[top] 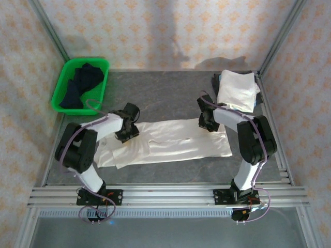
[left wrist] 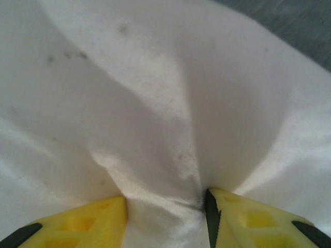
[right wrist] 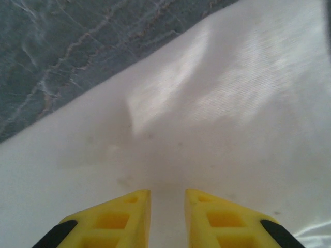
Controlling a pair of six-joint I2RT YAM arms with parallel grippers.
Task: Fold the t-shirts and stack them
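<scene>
Your t-shirt [top: 170,142] is lying stretched left to right on the near table [top: 155,98]. Your left gripper [left wrist: 165,201] is standing parted over a ridge at its left, and your right gripper [right wrist: 168,199] is standing slightly parted over its right. A folded stack [top: 237,90] is sitting far right, a green basket [top: 88,60] far left.

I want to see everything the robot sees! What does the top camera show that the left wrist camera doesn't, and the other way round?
Top camera: a green plastic basket of dark clothes and a pile of folded white t-shirts. Left wrist camera: a close-up of the left claw, its yellow fingers standing apart over bunched cloth. Both: the long white cotton t-shirt spread on the grey table.
</scene>
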